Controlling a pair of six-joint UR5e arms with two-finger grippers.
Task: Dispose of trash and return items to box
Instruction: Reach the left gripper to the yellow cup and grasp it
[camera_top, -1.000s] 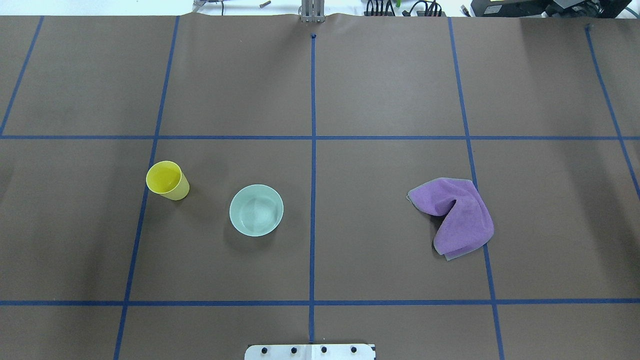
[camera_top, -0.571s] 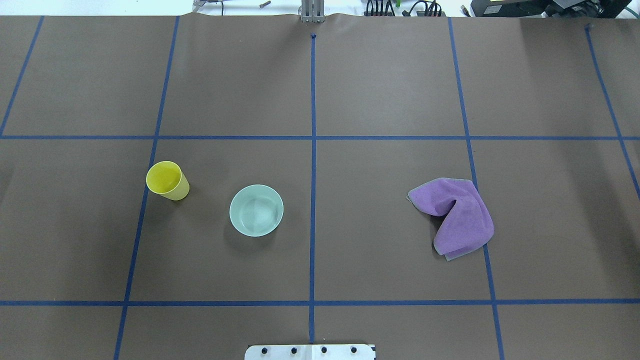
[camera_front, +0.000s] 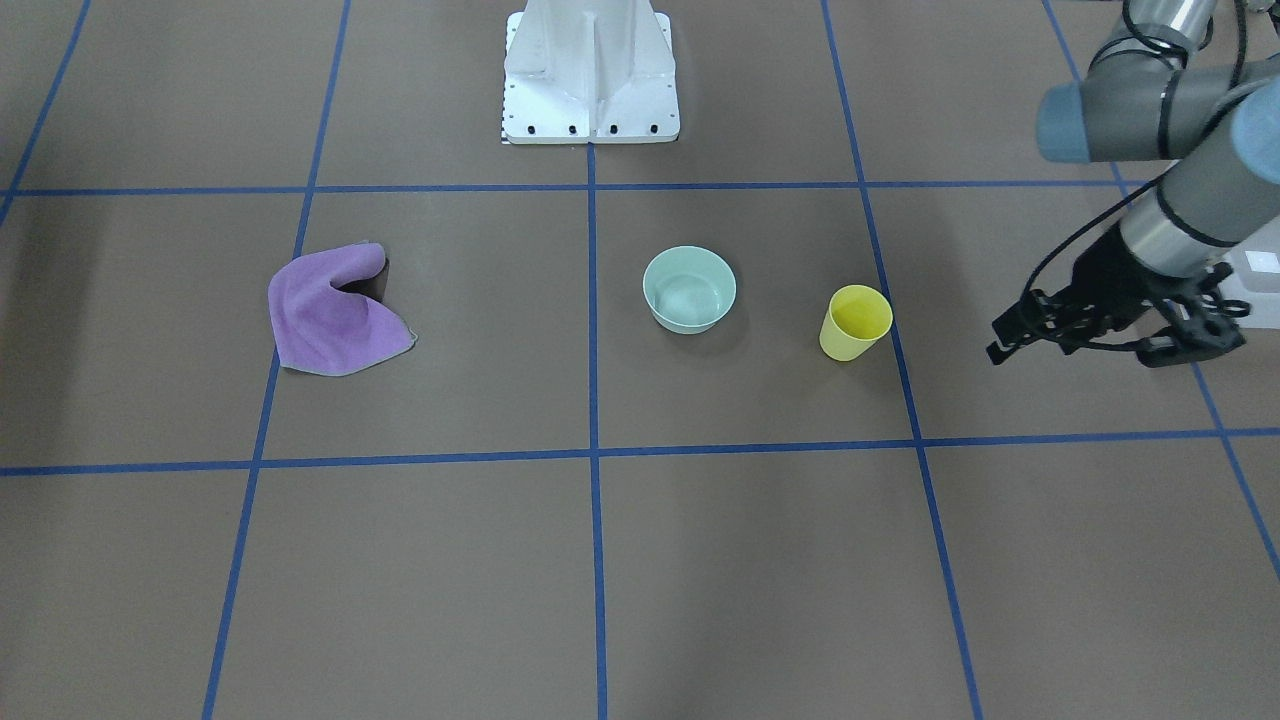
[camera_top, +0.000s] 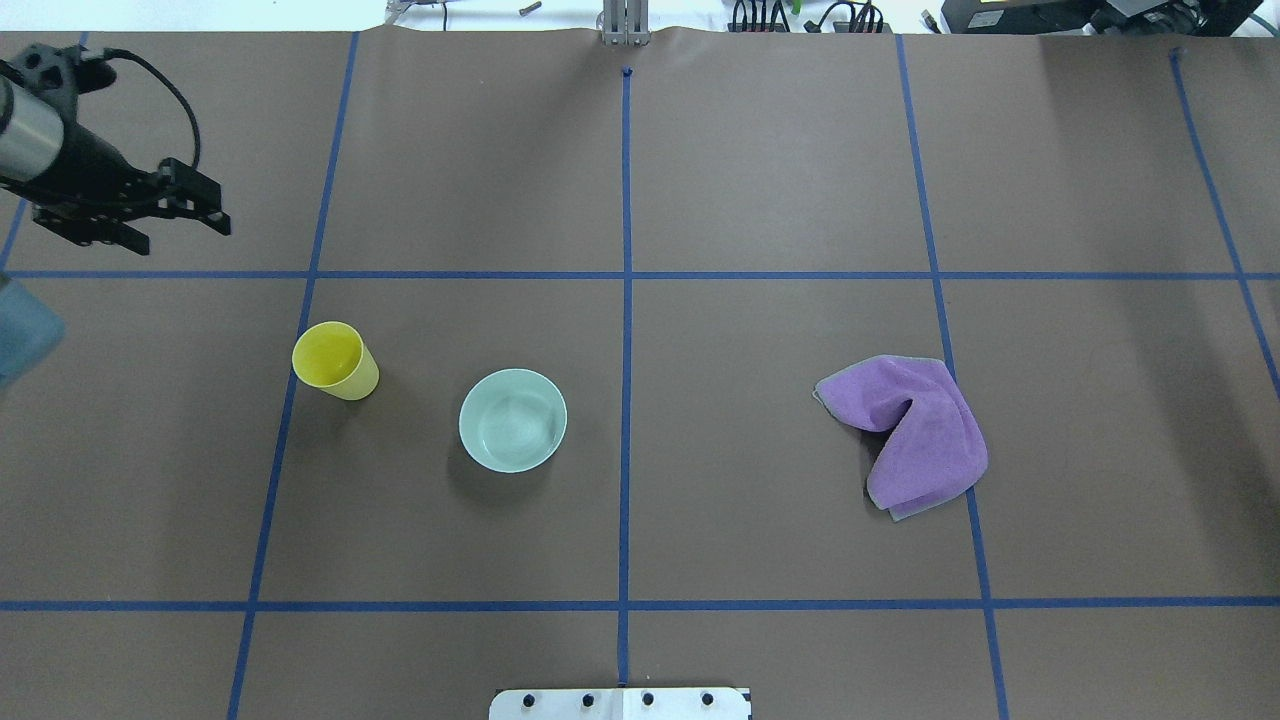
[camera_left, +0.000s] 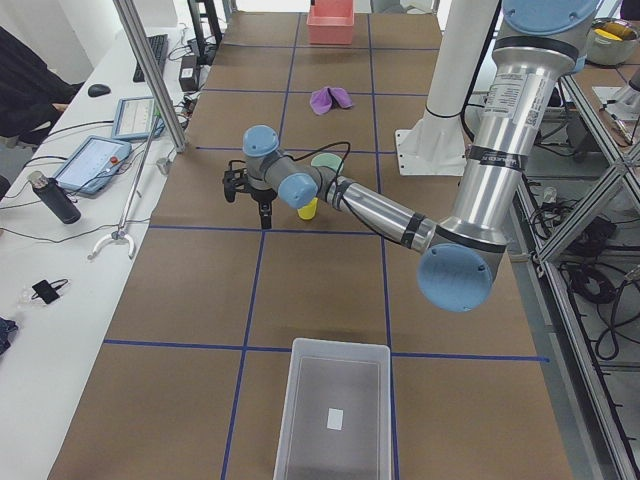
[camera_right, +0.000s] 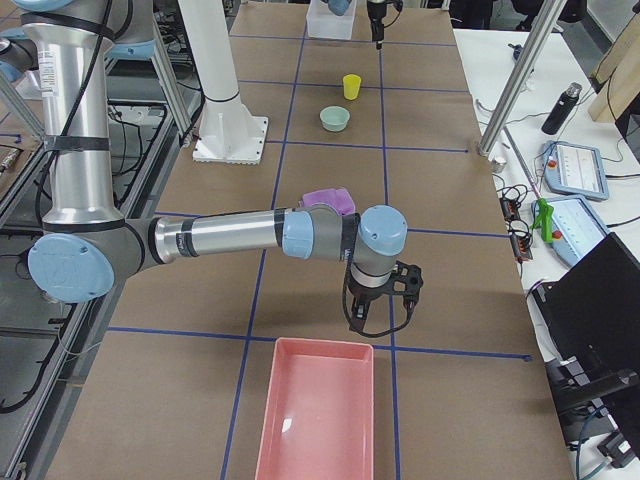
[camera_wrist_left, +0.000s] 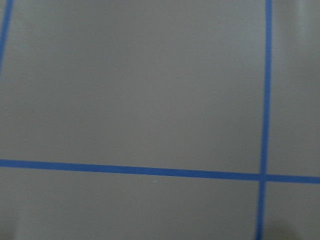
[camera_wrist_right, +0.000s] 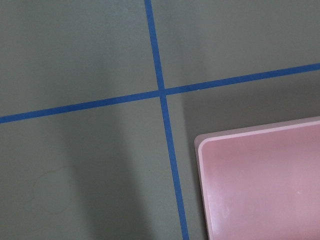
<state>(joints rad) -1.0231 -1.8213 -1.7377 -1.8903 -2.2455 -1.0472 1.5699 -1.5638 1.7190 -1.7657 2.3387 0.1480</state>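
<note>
Left end effector (camera_top: 186, 235) entered, spread wide, hovering beyond yellow cup (camera_top: 335, 361); right end effector (camera_right: 380, 310) wide open.

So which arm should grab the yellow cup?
Left. The left gripper hangs open near the cup. The right gripper is far off by the pink bin, beyond the cloth.
</note>
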